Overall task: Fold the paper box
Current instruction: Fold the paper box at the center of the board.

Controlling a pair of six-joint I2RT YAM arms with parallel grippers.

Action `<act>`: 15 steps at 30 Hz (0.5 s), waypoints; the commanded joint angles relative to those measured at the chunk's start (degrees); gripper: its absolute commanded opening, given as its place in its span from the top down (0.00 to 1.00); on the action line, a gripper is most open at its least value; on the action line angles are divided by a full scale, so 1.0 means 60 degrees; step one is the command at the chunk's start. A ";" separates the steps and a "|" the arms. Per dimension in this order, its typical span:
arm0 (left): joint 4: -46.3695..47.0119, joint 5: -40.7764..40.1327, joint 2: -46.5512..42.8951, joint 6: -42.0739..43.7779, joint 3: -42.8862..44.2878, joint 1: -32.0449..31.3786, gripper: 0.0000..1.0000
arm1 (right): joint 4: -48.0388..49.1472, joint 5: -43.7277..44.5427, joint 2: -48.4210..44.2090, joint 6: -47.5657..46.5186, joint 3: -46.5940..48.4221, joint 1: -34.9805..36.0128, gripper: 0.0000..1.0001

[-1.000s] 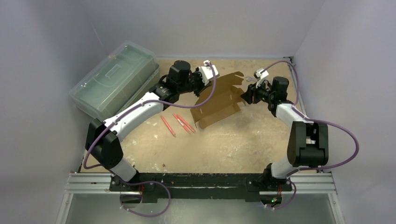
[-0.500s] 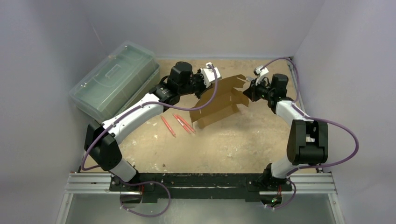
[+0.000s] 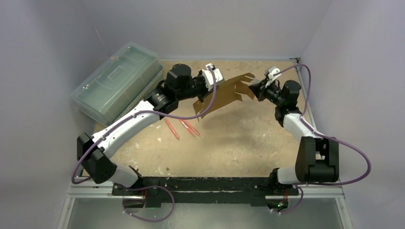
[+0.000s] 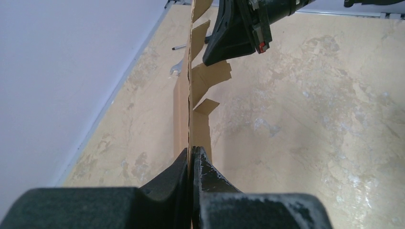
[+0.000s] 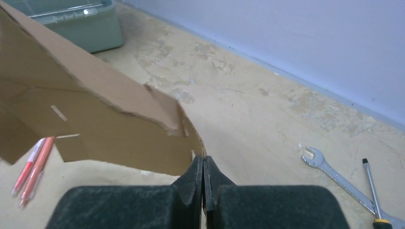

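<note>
The paper box (image 3: 225,91) is a partly folded brown cardboard die-cut sheet with flaps and slots, held up off the table at the back centre and tilted on edge. My left gripper (image 3: 204,90) is shut on its left edge; in the left wrist view the sheet (image 4: 199,125) runs edge-on out from between the closed fingers of that gripper (image 4: 192,155). My right gripper (image 3: 256,89) is shut on a flap at the box's right end. The right wrist view shows its jaws (image 5: 204,162) pinching the cardboard corner (image 5: 95,119).
A translucent green case (image 3: 117,81) stands at the back left, also in the right wrist view (image 5: 71,19). Orange-red pens (image 3: 184,126) lie under the box's left end. A wrench (image 5: 325,167) and a screwdriver (image 5: 372,191) lie near the back right wall.
The right gripper has closed on the box's right flap. Both arms have raised the sheet off the table and carried it back, tipping it more on edge.
</note>
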 commanded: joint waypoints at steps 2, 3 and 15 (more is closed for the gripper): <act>0.0585 0.0439 -0.0347 -0.0858 -0.0824 -0.0047 1.00 | 0.2304 0.0569 0.0156 0.0423 -0.1047 0.0103 1.00; 0.0740 0.0522 -0.0341 -0.1009 -0.1019 -0.0053 1.00 | 0.2418 0.0668 0.0224 0.0426 -0.1156 0.0102 1.00; 0.1478 0.0849 -0.0450 -0.1767 -0.2557 -0.0047 1.00 | 0.1459 0.0823 0.0122 -0.0795 -0.1443 0.0102 1.00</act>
